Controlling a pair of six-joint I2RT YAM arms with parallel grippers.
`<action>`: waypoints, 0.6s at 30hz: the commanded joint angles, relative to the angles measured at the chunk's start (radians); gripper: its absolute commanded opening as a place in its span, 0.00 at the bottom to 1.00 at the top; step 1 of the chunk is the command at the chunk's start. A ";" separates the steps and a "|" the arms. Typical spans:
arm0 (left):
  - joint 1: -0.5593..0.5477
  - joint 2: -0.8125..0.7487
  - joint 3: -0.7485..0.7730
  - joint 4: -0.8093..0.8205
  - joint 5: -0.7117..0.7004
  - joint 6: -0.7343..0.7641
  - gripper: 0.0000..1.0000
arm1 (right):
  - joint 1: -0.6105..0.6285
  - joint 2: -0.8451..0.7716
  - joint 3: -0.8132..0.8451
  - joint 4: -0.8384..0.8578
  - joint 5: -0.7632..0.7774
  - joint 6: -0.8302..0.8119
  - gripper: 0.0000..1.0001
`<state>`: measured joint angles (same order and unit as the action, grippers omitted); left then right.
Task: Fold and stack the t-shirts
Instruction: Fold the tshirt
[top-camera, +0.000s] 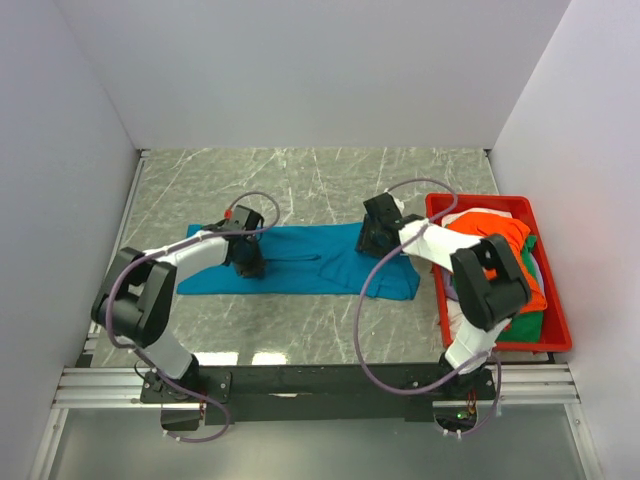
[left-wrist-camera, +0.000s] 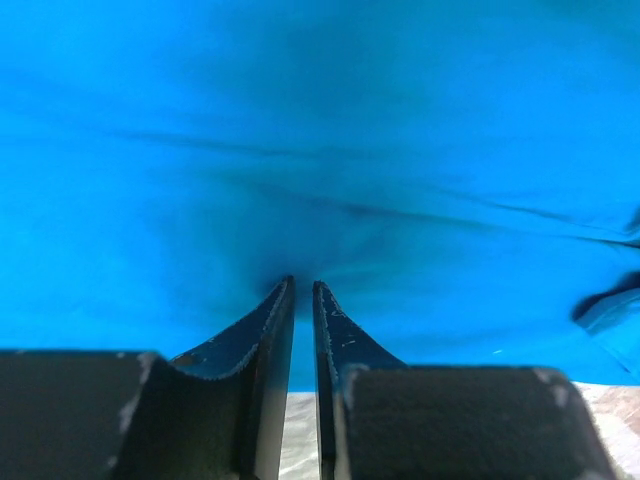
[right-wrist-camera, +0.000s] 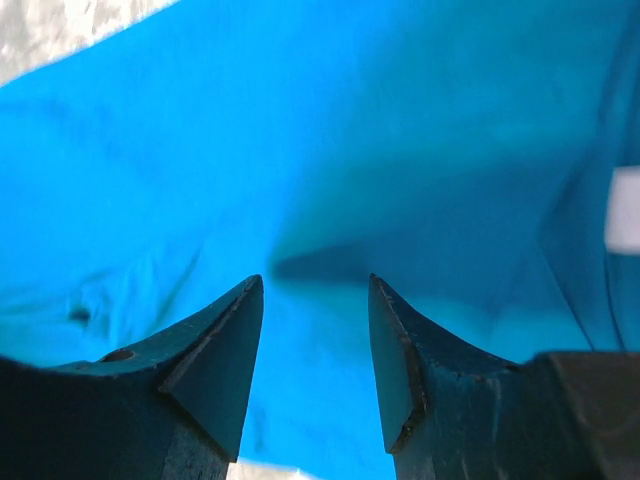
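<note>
Overhead view: teal shirt (top-camera: 310, 265) lies spread flat on the marble table (top-camera: 300, 180), near the centre, long axis running 9 to 3 o'clock. Left gripper (top-camera: 247, 265) is down on the shirt's 9 o'clock part. In its wrist view the left gripper (left-wrist-camera: 302, 285) has its fingers pinched almost together, and the teal shirt (left-wrist-camera: 320, 130) lies nearly flat beneath the tips, with long creases running across beyond them: nearly shut over the cloth, with no fold between the fingers. Right gripper (top-camera: 375, 240) sits at the shirt's 1 o'clock edge. In its wrist view the right gripper (right-wrist-camera: 315, 285) has its fingers spread apart, released, with the teal shirt (right-wrist-camera: 400, 130) under them and a white label (right-wrist-camera: 622, 222) at 3 o'clock. Red bin (top-camera: 480, 199) stands at the table's 3 o'clock side and holds the orange shirt (top-camera: 505, 232), green shirt (top-camera: 525, 322) and white shirt (top-camera: 462, 315), heaped and unfolded.
</note>
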<state>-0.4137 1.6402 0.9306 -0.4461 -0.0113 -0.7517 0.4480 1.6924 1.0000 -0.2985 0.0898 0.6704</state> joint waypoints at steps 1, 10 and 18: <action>0.022 -0.072 -0.076 0.027 -0.026 -0.061 0.19 | -0.005 0.078 0.104 -0.043 0.041 -0.044 0.54; 0.004 -0.148 -0.237 0.110 0.077 -0.166 0.17 | -0.005 0.269 0.308 -0.114 -0.002 -0.104 0.53; -0.212 -0.125 -0.228 0.162 0.089 -0.293 0.17 | -0.005 0.441 0.598 -0.232 -0.056 -0.193 0.53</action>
<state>-0.5362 1.4853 0.7074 -0.2817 0.0391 -0.9752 0.4473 2.0769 1.5032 -0.4694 0.0601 0.5316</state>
